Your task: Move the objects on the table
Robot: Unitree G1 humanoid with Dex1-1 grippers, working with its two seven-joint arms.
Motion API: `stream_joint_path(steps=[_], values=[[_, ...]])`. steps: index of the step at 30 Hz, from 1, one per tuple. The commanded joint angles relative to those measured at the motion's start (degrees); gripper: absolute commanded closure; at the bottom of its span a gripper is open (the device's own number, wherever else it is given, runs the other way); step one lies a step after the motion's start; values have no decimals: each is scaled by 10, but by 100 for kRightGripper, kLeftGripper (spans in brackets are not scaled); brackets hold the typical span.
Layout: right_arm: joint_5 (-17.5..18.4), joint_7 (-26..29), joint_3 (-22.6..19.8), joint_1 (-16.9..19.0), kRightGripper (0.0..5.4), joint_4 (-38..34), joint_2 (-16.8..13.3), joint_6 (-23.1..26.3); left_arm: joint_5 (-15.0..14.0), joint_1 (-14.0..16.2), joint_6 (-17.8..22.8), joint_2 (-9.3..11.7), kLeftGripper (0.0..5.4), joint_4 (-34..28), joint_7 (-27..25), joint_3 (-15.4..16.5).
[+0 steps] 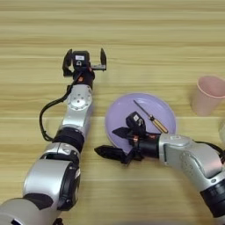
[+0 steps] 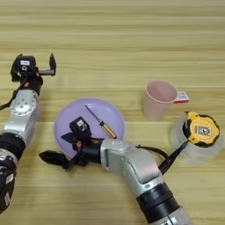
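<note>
The round lavender plate (image 2: pixel 72 115) lies at mid table with the small orange-handled screwdriver (image 2: pixel 101 122) on it. My right gripper (image 1: pixel 114 142) is open at the plate's near-left rim. One finger (image 1: pixel 121 132) rests over the plate and the other lies on the wood outside the rim. Far right, the yellow-black gadget (image 2: pixel 201 130) sits on top of the clear tape roll (image 2: pixel 191 148), and its black strap (image 2: pixel 172 160) trails toward my right arm. My left gripper (image 1: pixel 84 60) is open further back on the left, with nothing between its fingers.
A pink cup (image 2: pixel 157 99) stands upright right of the plate, with a small red-and-white tag (image 2: pixel 182 96) beside it. My left arm runs up the left side of the table (image 1: pixel 167 39).
</note>
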Motion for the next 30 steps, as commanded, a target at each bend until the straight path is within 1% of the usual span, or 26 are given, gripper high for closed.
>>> stream_joint_path(steps=[1, 4, 7, 14, 20, 22, 26, 28, 30], values=[[-56, -20, 7, 10, 4, -23, -34, -45, 6, 1, 8, 1, 0, -2, 0, -3], [-73, -23, 1, 12, 4, -35, -44, -66, 6, 0, 8, 0, 0, -2, 0, -3], [-80, -24, -6, 14, 4, -62, -55, -79, 6, 0, 8, 0, 0, -2, 0, -3], [-71, -24, -26, 22, 4, -116, -69, -72, 6, 0, 8, 1, 0, -1, 0, -3], [-66, -37, -55, 23, 4, -134, -70, -71, 6, 0, 9, 1, 0, -1, 0, -3], [-65, -40, -67, 18, 4, -134, -71, -71, 6, -1, 8, 1, 0, -1, 0, -3], [-108, -64, -82, -1, 4, -96, -84, -104, 6, -1, 8, 1, 0, 0, 0, -3], [-119, -73, -88, -7, 4, -72, -86, -103, 6, 0, 8, 1, 0, -1, -1, -3], [-122, -73, -89, -10, 4, -60, -85, -104, 6, 0, 8, 1, 0, -1, -1, -3]])
